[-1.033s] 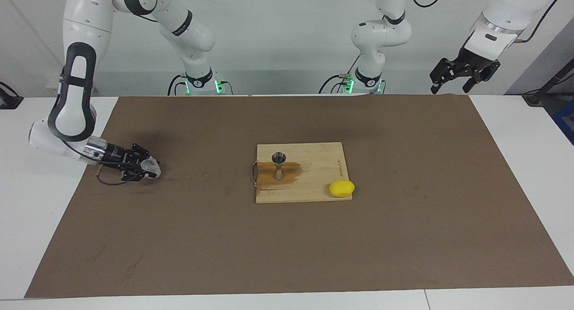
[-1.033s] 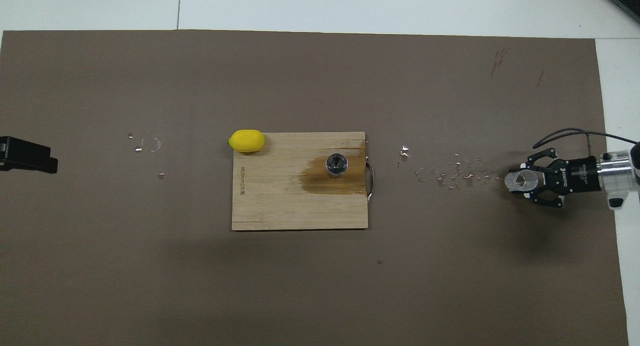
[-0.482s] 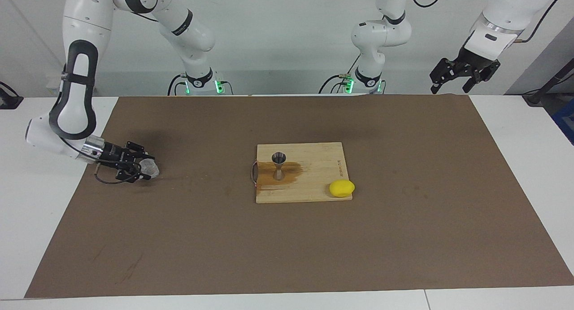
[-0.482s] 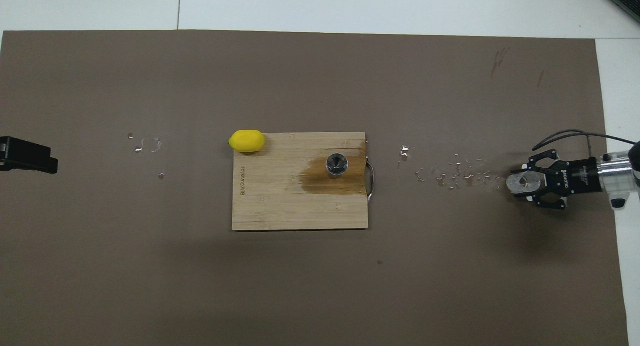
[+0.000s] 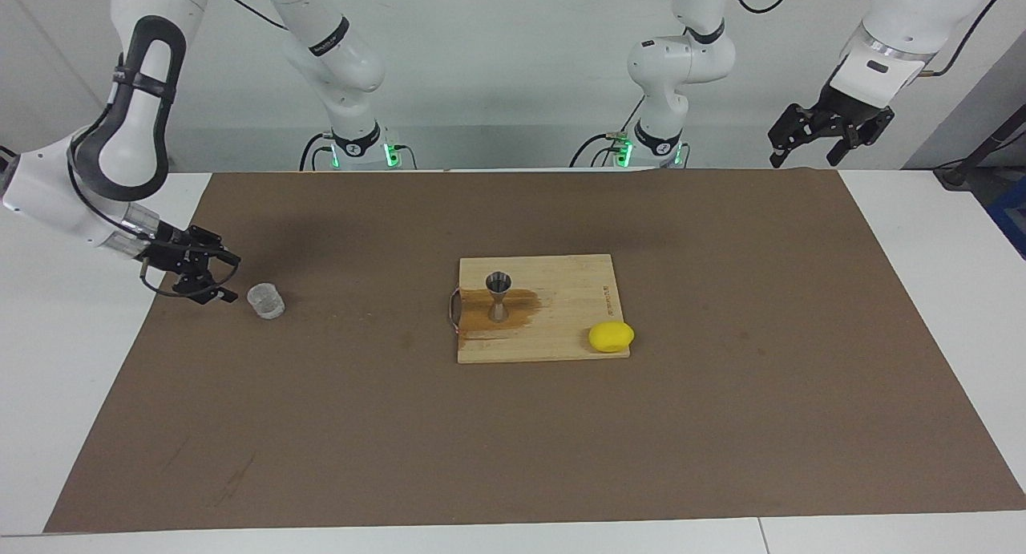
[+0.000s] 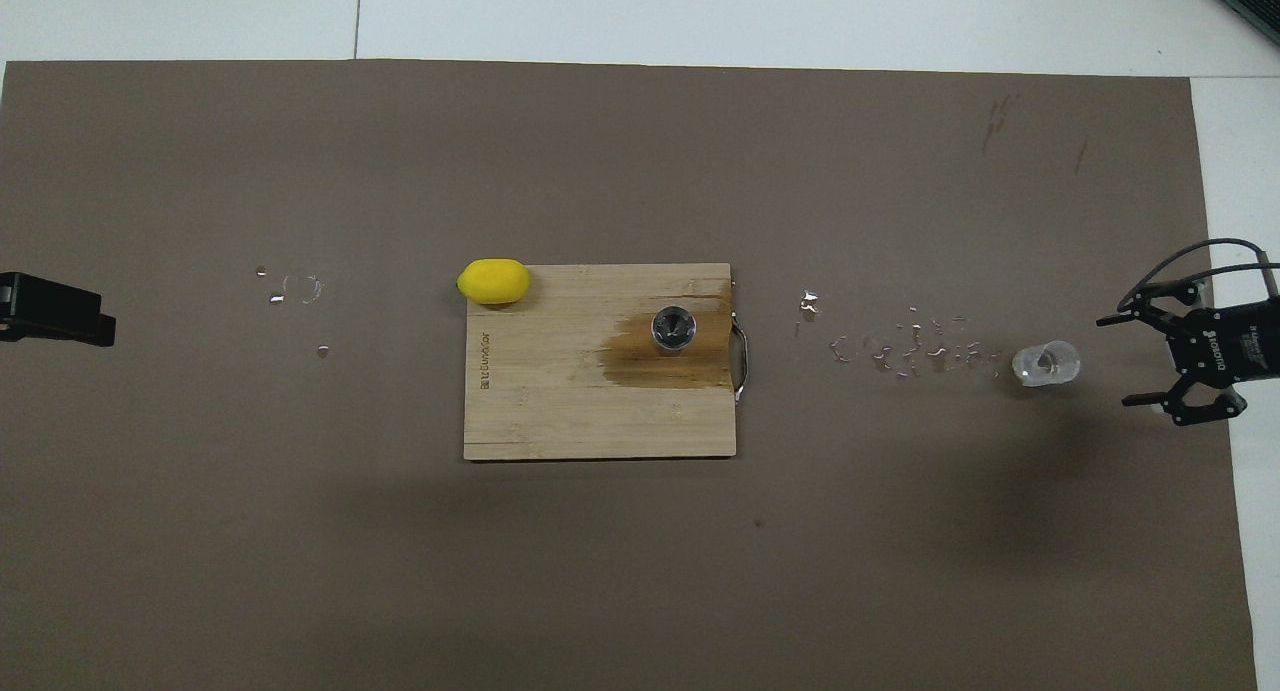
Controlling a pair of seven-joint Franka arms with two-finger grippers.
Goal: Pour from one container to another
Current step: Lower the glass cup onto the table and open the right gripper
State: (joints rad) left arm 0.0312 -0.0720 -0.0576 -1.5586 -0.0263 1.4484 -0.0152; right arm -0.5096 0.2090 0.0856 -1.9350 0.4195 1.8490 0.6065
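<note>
So from my remote seat: the clear cup [image 5: 265, 301] is standing upright on the brown mat [image 5: 721, 426] at the right arm's end of the table, well apart from the wooden cutting board [image 5: 561, 329] in the middle. My right gripper [image 5: 226, 277] sits just beside the cup, jaws spread wide with nothing between them, not touching it. You can see a clear gap between the fingertips and the cup in the overhead view [image 6: 1046, 363].

The steel jigger [image 5: 498, 296] is upright on the cutting board, on the side toward the right arm, right in the middle of a dark wet patch [image 5: 521, 304] soaked into the wood. There's a trail of droplets [image 6: 905, 346] on the mat between the board and the cup. A yellow lemon [image 5: 611, 336] rests at the board's corner toward the left arm, on the edge farther from the robots.

Left gripper [image 5: 811, 147] is parked up in the air at the middle of the mat's end on its own side, fingers open, holding nothing, just waiting.
</note>
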